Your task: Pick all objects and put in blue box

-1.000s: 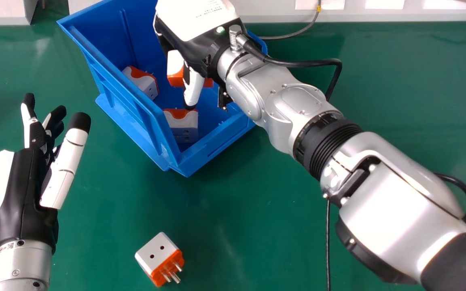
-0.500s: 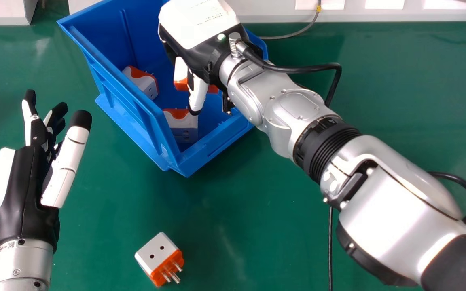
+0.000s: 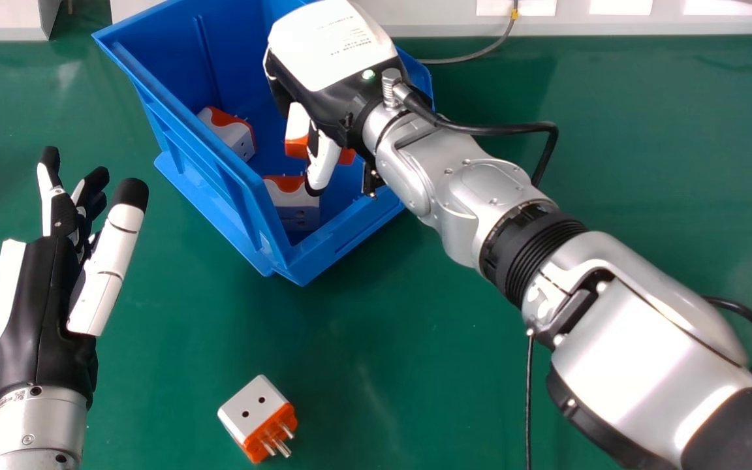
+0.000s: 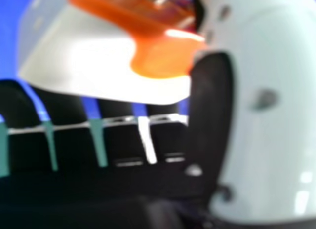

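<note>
An upright, open-topped blue plastic bin contains a white-and-orange plug adapter and, nearer, a second adapter. The right hand grips a third adapter. On the green table, a fourth adapter lies prongs sideways.

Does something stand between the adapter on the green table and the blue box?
Nothing visible stands between the adapter and the blue box; only the box's near rim probably must be cleared.

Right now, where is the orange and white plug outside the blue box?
In the head view, the plug lies bottom left on the green table, right of the black and white left hand.
</note>
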Action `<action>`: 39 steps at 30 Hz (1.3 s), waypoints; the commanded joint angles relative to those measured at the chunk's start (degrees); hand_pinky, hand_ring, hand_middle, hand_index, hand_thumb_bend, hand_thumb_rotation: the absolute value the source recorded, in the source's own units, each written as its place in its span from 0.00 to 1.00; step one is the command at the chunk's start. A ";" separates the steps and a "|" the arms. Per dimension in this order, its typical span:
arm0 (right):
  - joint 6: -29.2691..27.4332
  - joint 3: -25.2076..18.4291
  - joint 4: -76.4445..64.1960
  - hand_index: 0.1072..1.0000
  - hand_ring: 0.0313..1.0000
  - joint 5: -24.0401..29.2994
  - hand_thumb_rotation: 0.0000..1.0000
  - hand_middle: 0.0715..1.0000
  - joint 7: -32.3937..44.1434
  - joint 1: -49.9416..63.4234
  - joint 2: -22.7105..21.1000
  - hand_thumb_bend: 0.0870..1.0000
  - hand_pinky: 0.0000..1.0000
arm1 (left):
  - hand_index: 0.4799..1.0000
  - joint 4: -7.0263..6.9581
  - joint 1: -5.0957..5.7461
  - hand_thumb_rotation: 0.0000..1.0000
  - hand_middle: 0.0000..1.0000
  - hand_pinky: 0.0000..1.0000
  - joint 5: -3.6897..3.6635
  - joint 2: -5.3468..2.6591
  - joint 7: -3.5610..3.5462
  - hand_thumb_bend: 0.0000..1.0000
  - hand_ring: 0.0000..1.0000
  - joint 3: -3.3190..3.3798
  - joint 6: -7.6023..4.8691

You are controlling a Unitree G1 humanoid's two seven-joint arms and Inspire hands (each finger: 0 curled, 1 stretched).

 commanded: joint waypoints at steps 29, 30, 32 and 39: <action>2.37 -1.27 -2.81 1.00 1.00 0.95 0.70 1.00 -0.83 1.08 -1.59 0.56 0.98 | 0.91 -1.86 -0.47 0.85 0.96 0.91 0.44 0.19 -0.03 0.69 0.97 -0.38 0.52; 2.39 -1.55 -3.20 1.00 1.00 1.28 0.70 1.00 -1.08 1.31 -1.72 0.55 0.97 | 0.91 -1.79 -0.52 0.85 0.96 0.91 0.35 0.17 -0.05 0.69 0.97 -0.37 0.47; 2.18 -2.37 -5.04 1.00 1.00 1.87 0.70 1.00 -1.78 2.19 -2.23 0.55 0.96 | 0.91 -1.39 -0.64 0.85 0.96 0.91 0.19 0.16 -0.11 0.69 0.97 -0.36 0.17; 0.76 -4.61 -18.93 1.00 1.00 2.67 0.67 1.00 -4.47 9.17 -6.31 0.50 0.95 | 0.91 -1.04 -0.81 0.85 0.96 0.92 -0.22 0.43 -0.39 0.69 0.97 -0.16 0.04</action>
